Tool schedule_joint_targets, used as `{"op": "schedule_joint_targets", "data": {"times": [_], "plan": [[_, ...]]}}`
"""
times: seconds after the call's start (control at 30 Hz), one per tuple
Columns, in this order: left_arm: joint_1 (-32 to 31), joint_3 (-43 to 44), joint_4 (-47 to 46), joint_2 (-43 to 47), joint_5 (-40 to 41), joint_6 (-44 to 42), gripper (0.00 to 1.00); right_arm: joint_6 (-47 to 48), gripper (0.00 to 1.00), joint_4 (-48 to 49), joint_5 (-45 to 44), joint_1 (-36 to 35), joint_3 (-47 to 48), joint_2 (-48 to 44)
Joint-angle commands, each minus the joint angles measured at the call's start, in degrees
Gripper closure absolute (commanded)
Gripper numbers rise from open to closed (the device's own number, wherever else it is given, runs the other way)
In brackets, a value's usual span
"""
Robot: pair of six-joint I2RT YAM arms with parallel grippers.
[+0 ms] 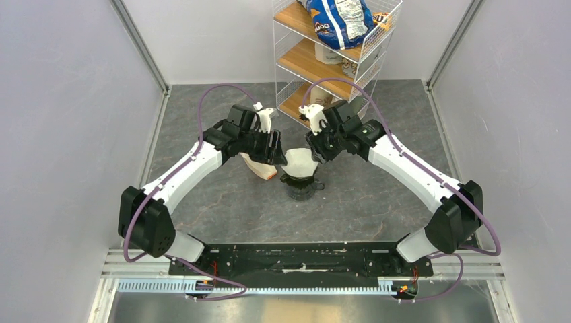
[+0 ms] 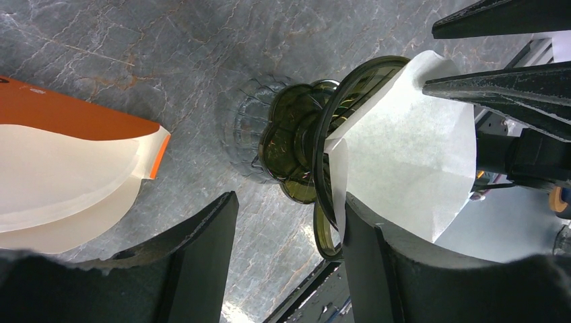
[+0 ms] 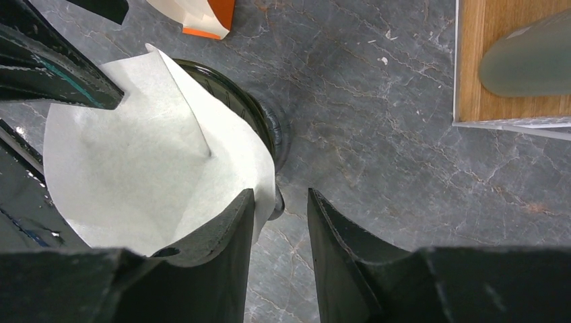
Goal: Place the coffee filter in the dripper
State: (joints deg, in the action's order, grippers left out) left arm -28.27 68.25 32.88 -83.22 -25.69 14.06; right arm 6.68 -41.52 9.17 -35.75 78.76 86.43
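One white paper filter (image 3: 135, 155) sits opened in mouth of dark dripper (image 2: 296, 145), at middle of desk (image 1: 222, 202); filter top stands above rim; right fingers (image 3: 225, 256) half open, astride filter edge, not pinching; left fingers (image 2: 205, 252) wide apart, holding nothing, one against filter side; orange-ended packet (image 2: 67, 161) lies near.

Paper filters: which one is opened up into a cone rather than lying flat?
The coffee filter at the dripper rim, spread open as a white cone; the others lie flat in the orange-ended packet beside it.
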Motion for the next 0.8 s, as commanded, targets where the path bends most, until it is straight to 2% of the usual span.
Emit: {"op": "schedule_joint_targets", "data": {"times": [0.0,0.77], "plan": [[-0.2,0.6,0.3,-0.2,0.6,-1.5,0.36,1.4,0.58,2.6,0.1,0.2,-0.7,0.1],[-0.2,5.7,1.1,1.8,-2.7,-0.7,0.31,1.6,0.54,3.4,6.8,0.2,2.0,-2.8]]}}
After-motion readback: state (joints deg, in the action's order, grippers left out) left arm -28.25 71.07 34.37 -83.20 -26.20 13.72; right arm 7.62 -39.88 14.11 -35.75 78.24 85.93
